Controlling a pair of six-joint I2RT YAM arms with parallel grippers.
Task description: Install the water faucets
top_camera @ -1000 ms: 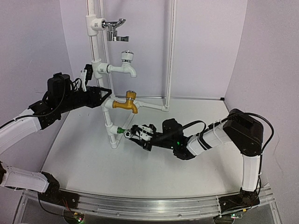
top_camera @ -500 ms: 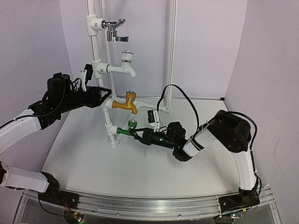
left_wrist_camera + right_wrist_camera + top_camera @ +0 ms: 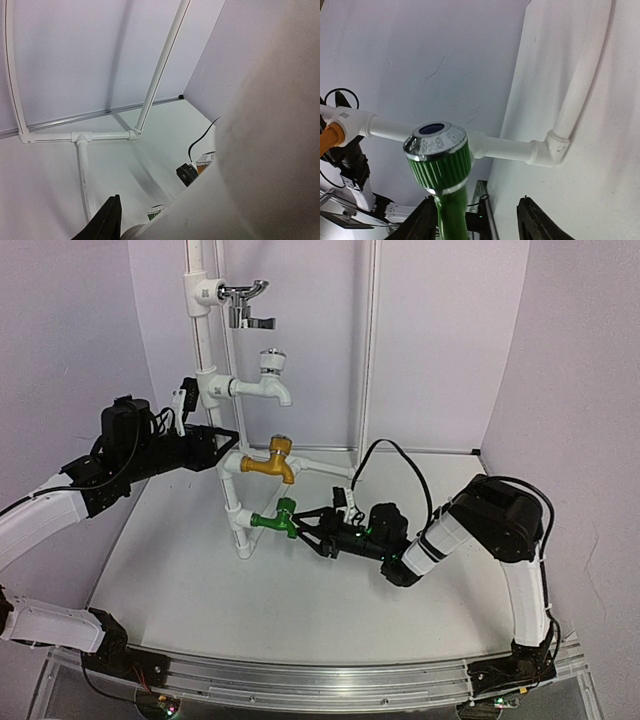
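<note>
top external: fixed, high behind the arm bases, facing forward and down; far enough to take in both arms, the table (image 3: 180, 580) and the whole pipe frame (image 3: 205, 360).
left wrist: hard against the pipe frame, its upright a white blur over the right half; faces across the table to the back corner; one black finger (image 3: 107, 222) at bottom edge.
right wrist: very near the green tap (image 3: 440, 165), knob mid-frame, wall behind; two black fingers (image 3: 422, 222) at bottom edge.
shared: top and right wrist both catch the green tap and the yellow tap (image 3: 270, 465); top and left wrist share the frame's floor pipes and rear upright.
</note>
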